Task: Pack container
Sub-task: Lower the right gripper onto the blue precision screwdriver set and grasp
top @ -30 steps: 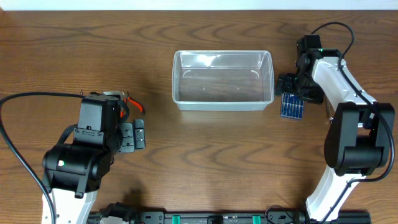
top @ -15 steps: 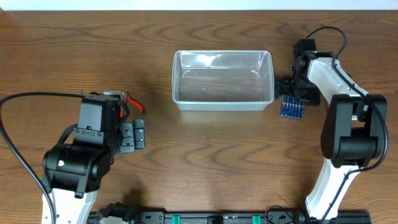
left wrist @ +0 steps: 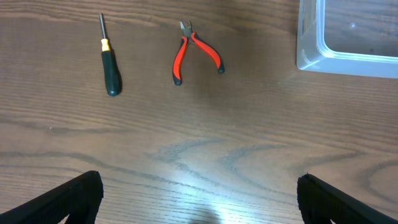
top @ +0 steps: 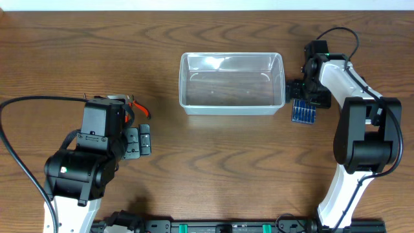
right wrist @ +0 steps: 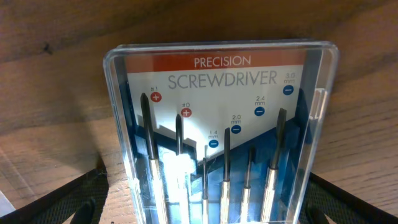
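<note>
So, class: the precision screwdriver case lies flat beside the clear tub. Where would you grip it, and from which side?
Grip the screwdriver case across its two long edges, coming straight down from above. It lies flat on the table, so only those thin, parallel sides offer opposing faces. The right gripper already sits over it, open, its fingers flanking the case, probably the right line.

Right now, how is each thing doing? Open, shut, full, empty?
container: upright, empty
screwdriver case: shut, flat on the table, drivers inside
pliers: lying flat, handles slightly apart
screwdriver: lying flat
left end effector: open, empty
right end effector: open, straddling the case
</note>
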Available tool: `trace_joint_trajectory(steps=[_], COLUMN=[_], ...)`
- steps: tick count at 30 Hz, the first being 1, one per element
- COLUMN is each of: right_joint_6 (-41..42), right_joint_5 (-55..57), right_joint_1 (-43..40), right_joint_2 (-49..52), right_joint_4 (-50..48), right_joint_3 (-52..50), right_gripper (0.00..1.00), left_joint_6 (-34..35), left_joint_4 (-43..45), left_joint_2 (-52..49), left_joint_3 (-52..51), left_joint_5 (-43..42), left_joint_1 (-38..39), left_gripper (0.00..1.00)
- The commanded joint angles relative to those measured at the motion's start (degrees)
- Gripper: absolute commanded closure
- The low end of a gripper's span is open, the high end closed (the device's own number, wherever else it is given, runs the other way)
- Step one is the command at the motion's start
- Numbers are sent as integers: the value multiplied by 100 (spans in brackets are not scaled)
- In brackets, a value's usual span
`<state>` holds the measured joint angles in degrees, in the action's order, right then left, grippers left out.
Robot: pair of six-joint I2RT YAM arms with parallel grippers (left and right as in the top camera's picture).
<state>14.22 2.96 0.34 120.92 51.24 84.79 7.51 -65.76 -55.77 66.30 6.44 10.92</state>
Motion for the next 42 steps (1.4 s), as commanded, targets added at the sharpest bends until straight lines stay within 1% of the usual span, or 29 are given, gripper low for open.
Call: trace_joint_trajectory(steps=[1,13,21,30,35,37,39,41,42], right_joint_6=[-59,-280,-404,-404,-402,-402,-402,-402,-402], right_joint_5=[55,-188,-326,-326,-326,-326,-326,-330,-345], right_joint_1=[-4,-107,-155,-153,-153,-153,-153,-153,-155], right_joint_2=[138,138,138,138,138,138,138,138,138], right_joint_4=[-33,-125,-168,-120,-105,-103,-101,-92,-90], right_joint_3=[-26,-28,-28,-28,-28,-28,-28,-26,-26], right_gripper=[5,2,3,28,36,44,55,69,78], left_joint_6=[31,31,31,31,31,31,31,31,31], left_joint_4=[-24,-105,-153,-153,-151,-151,-151,-151,-151], left_joint_2=[4,4,4,4,4,4,4,4,4], left_joint_3=[68,68,68,68,68,68,70,68,68], left_joint_5=[48,50,50,50,50,50,50,50,50], left_joint_1=[-35,-35,-35,-35,-35,-35,-35,-35,-35], left_gripper=[2,2,2,2,2,2,2,2,2])
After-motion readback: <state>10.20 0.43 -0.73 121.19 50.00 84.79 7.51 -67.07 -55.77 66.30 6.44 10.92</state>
